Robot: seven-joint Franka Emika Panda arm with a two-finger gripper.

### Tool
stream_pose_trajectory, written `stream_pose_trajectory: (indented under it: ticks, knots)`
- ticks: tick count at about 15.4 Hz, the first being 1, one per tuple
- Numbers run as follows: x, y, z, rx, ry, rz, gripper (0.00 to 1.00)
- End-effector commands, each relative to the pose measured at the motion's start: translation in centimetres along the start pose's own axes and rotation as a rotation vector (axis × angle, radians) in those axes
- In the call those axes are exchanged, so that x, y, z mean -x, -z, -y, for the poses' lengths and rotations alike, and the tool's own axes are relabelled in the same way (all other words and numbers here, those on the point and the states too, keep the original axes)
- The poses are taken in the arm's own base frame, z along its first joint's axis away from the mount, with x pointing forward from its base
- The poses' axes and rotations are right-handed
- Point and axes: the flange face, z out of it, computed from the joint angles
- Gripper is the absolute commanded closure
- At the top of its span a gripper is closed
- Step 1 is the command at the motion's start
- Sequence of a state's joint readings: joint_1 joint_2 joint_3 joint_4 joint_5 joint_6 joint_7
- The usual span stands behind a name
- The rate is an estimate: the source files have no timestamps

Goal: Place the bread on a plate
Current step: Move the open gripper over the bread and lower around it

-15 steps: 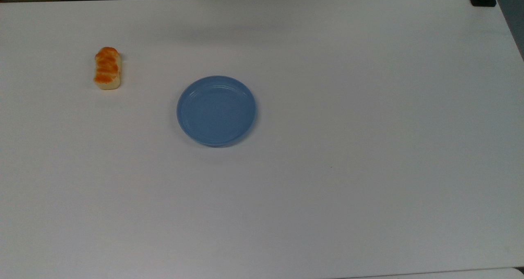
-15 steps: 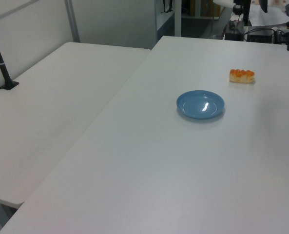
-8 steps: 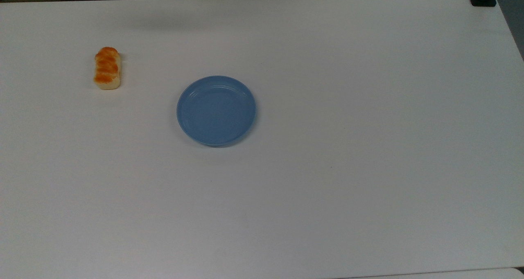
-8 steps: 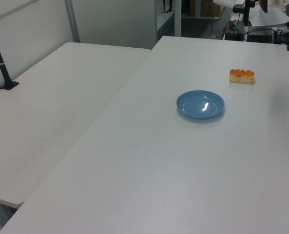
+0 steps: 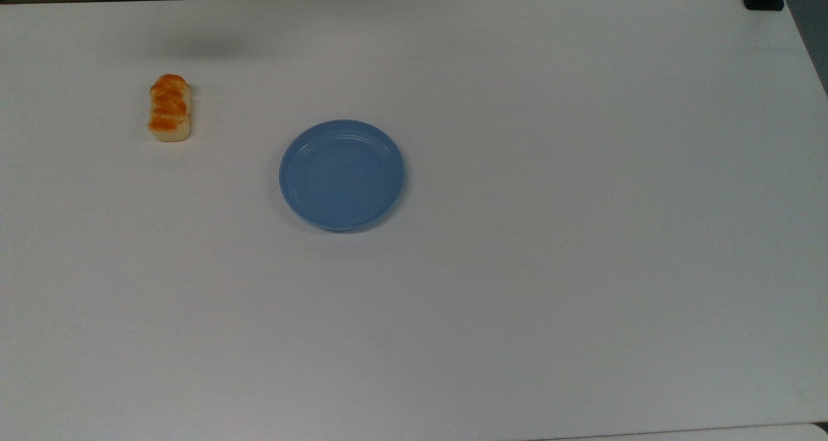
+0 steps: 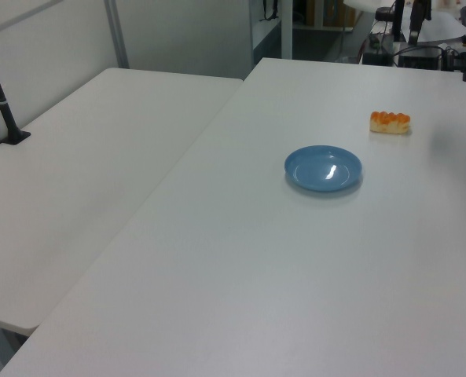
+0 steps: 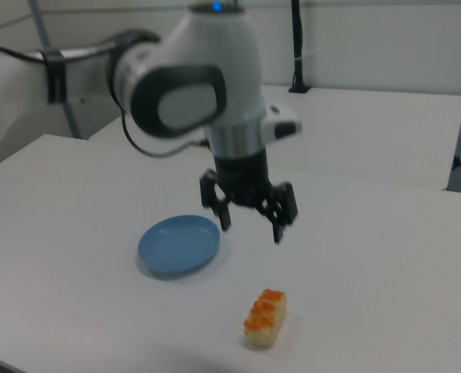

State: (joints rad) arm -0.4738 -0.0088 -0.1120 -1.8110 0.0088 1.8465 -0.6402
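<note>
Bread (image 5: 170, 108) is positioned on the bench (image 5: 582, 234), apart from the plate (image 5: 342, 174); the end effector (image 7: 249, 220) is suspended above, fingers spread.

One bread (image 5: 169, 108), one plate (image 5: 342, 174), two tables (image 6: 295, 259), one arm (image 7: 191, 85).

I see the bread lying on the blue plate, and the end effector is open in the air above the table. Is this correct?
Not quite. The bread is not on the plate; it lies on the white table, apart from the plate, which holds nothing, as the top view shows. The rest is correct: in the right view the end effector is open in the air above the table.
</note>
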Motion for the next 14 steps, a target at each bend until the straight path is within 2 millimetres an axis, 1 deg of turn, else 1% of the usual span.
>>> stream_pose_trajectory:
  ticks: [1, 2, 4, 6, 7, 8, 9, 12, 13, 14]
  knots:
    - [0.3, -7.4, 0.1, 0.019, 0.031, -0.003, 0.00]
    - [0.3, -8.4, -0.4, 0.025, 0.035, -0.004, 0.00]
    - [0.2, -10.6, -0.4, 0.007, 0.067, 0.024, 0.01]
    - [0.0, -12.0, -0.4, -0.006, 0.071, 0.043, 0.01]
    - [-0.3, -12.7, -0.3, -0.008, 0.074, 0.048, 0.01]
    - [-0.8, -14.2, -0.2, -0.008, 0.079, 0.052, 0.02]
    - [-1.2, -15.0, -0.2, -0.007, 0.074, 0.052, 0.02]
    - [-1.7, -16.4, 0.0, -0.008, 0.080, 0.055, 0.03]
    - [-1.9, -16.5, 0.1, -0.005, 0.082, 0.051, 0.03]
    - [-2.2, -17.0, 0.6, -0.010, 0.092, 0.057, 0.03]
